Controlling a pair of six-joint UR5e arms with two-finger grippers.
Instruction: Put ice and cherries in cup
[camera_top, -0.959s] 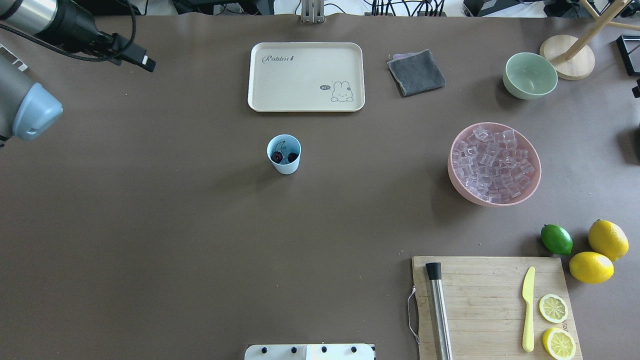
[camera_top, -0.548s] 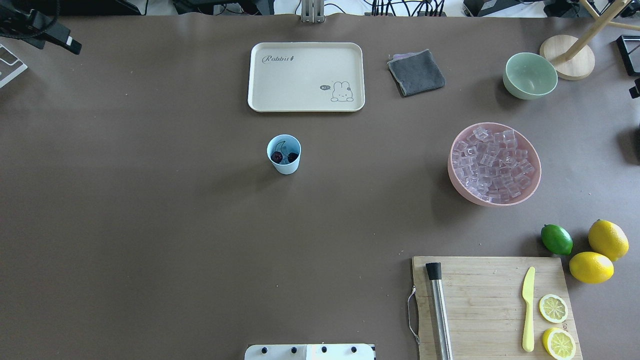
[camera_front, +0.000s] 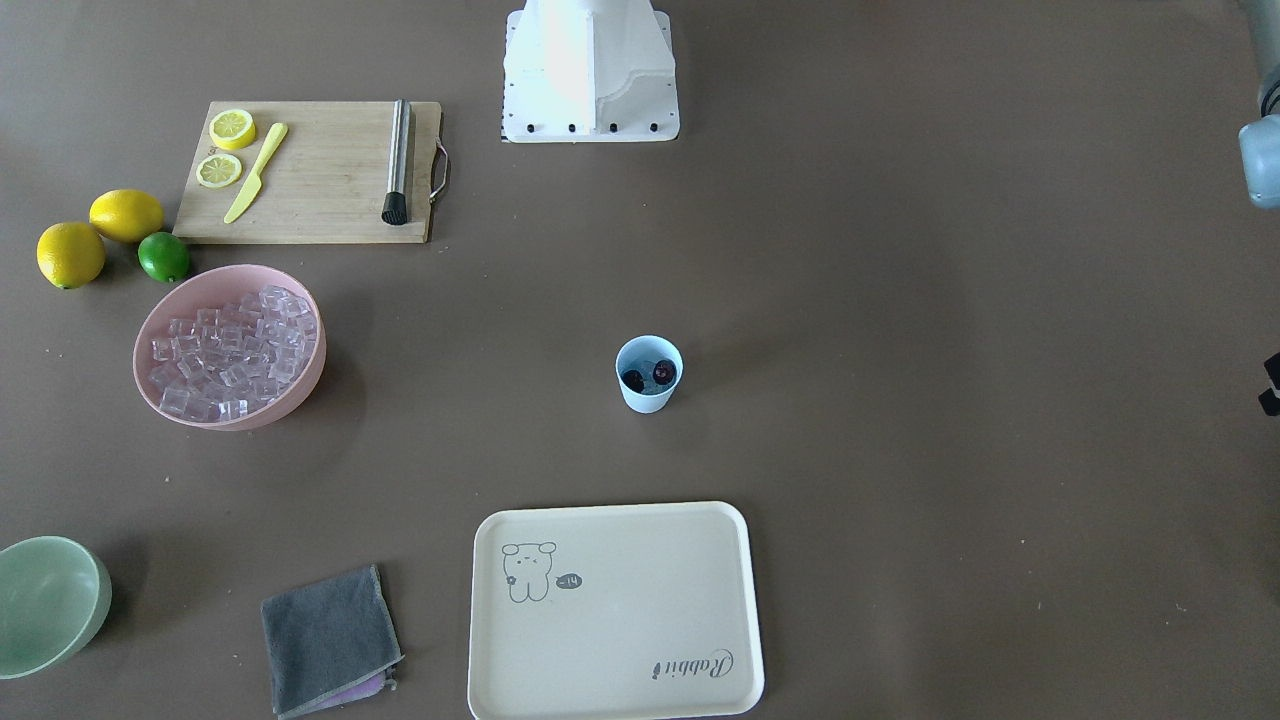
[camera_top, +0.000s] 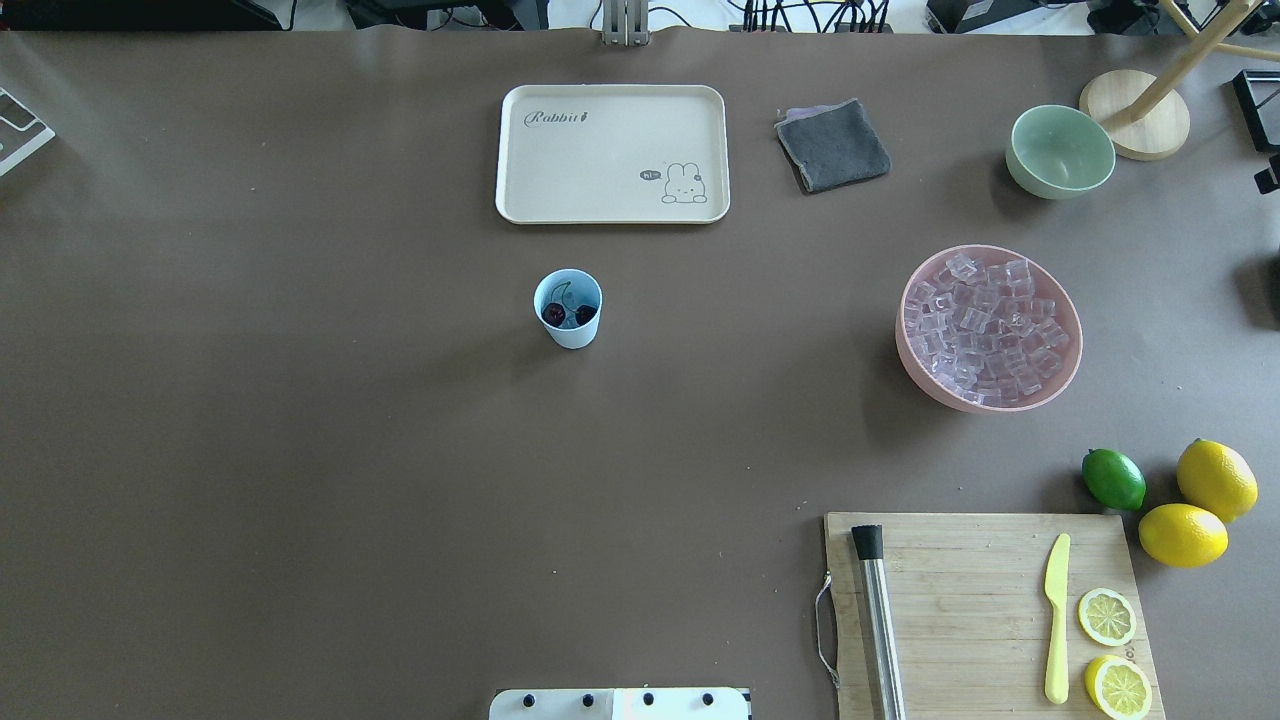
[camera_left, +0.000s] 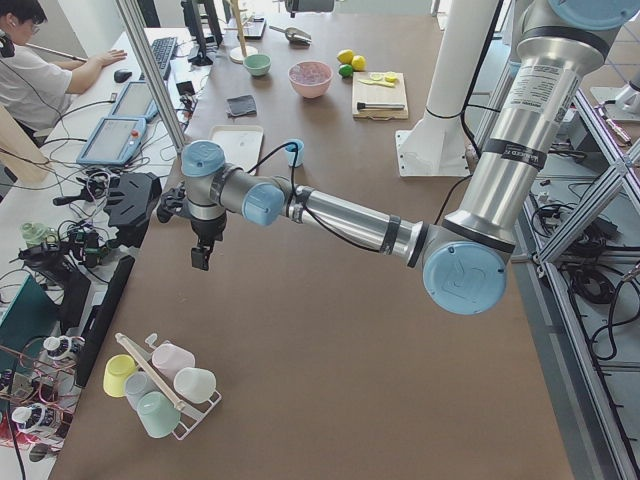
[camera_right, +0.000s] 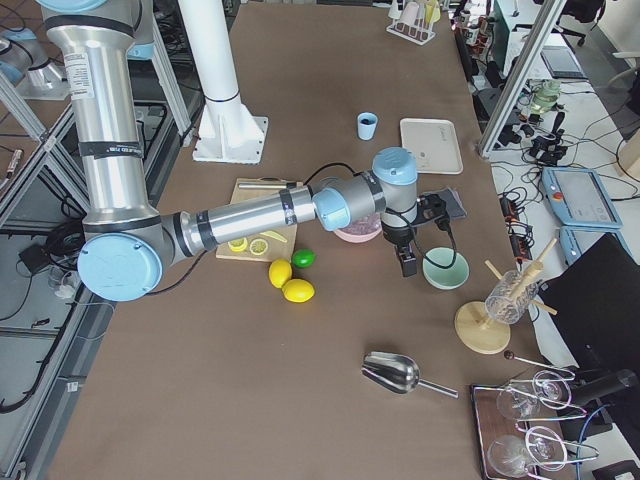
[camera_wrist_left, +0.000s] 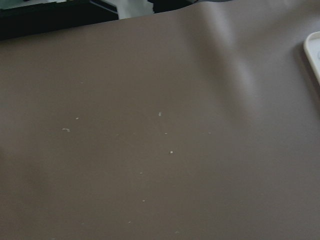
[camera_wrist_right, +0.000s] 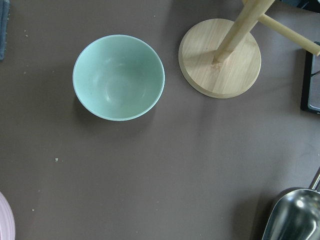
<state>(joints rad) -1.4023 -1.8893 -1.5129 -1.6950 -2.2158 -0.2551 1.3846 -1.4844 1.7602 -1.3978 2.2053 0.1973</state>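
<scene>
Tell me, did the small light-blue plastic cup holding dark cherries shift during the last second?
No. In the overhead view the light-blue plastic cup sits where it did, the same gap below the cream rectangular tray, cherries inside.

Left gripper (camera_left: 200, 262) and right gripper (camera_right: 408, 268) jaws are indistinct.

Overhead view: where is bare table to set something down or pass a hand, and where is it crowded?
The whole stretch left of the cup is bare, as is the band between cup and pink bowl, down to the cutting board. The tray is empty too. Crowded: the right side, where green bowl, pink bowl, lime, lemons and board sit close.
</scene>
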